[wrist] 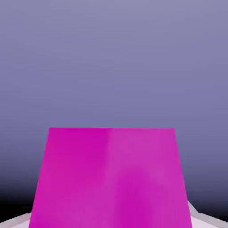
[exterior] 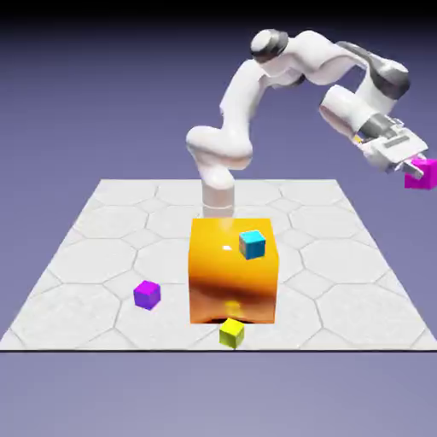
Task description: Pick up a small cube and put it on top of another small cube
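Observation:
The small magenta-pink cube [exterior: 422, 174] hangs high in the air at the exterior view's right edge, beyond the table's side, with my gripper [exterior: 415, 167] shut on it. In the hand view the same cube [wrist: 111, 178] fills the lower half and hides my fingertips; only blue-violet backdrop lies beyond it. A small cyan cube [exterior: 252, 244] rests on top of the big orange block [exterior: 234, 271]. A small yellow-green cube [exterior: 231, 333] lies on the table in front of that block.
A darker purple cube [exterior: 147, 294] lies on the tiled table [exterior: 94, 256] to the exterior view's left of the orange block. The arm's base [exterior: 218, 192] stands just behind the block.

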Controlling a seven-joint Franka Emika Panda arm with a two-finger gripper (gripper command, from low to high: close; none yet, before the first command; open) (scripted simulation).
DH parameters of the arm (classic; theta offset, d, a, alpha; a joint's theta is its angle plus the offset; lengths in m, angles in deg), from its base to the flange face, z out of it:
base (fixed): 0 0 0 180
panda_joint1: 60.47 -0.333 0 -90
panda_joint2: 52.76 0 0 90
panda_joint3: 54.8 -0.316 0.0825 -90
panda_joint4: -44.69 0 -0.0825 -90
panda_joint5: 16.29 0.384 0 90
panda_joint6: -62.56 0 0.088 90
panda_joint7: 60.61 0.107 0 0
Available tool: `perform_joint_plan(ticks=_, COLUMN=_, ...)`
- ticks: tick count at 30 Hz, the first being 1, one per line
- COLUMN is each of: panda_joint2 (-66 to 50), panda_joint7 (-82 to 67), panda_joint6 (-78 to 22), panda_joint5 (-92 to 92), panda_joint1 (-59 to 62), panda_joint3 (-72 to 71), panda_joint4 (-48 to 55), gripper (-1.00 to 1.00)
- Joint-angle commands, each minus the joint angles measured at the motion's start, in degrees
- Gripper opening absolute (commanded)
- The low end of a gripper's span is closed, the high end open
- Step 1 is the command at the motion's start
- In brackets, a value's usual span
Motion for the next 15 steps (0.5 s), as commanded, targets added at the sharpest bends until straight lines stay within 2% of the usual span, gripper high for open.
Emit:
perform_joint_plan(ticks=1, panda_joint2=-1.22, panda_joint7=-1.40, panda_joint6=-2.18, panda_joint5=-2.23, panda_joint1=-0.76, panda_joint3=2.08, panda_joint4=0.20, gripper=-1.00)
perform_joint_plan(ticks=15, panda_joint2=-18.24, panda_joint7=-21.01, panda_joint6=-31.75, panda_joint5=-33.49, panda_joint1=-11.27, panda_joint3=31.15, panda_joint4=3.09, gripper=-1.00)
